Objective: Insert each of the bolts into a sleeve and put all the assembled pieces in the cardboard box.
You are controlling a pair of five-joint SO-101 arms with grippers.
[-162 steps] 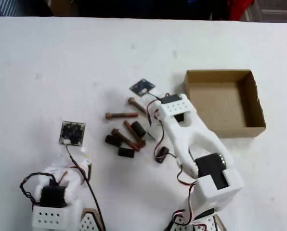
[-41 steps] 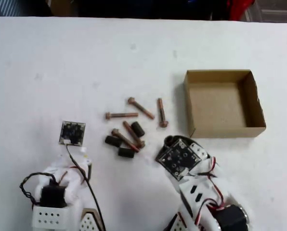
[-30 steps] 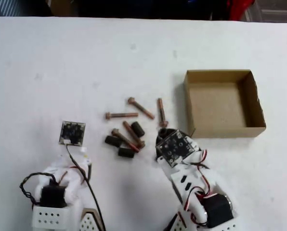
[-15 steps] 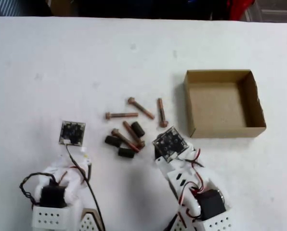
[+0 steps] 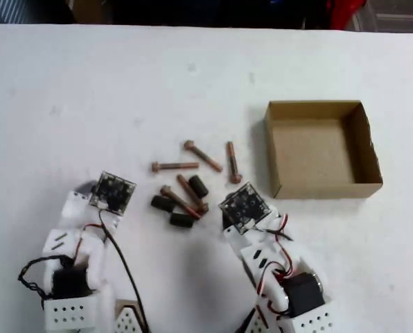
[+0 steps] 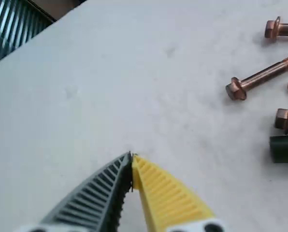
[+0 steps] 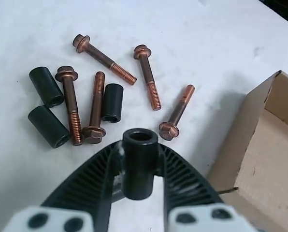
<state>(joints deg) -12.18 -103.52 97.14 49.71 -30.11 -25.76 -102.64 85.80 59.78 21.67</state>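
Left wrist view shows the left gripper [image 6: 132, 158] low over the white table [image 5: 123, 83], its grey and yellow jaws pressed together. To its right, five copper bolts [image 5: 175, 166] with flanged heads and three short black sleeves [image 5: 181, 220] lie close together on the table. Further right, the right gripper [image 7: 140, 151] pinches a fourth black sleeve [image 7: 139, 174], upright between the jaws, near the open brown cardboard box [image 5: 317, 149].

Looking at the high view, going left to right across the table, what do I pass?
left arm's wrist camera board → crosswise bolt → bolt nearest the box → cardboard box
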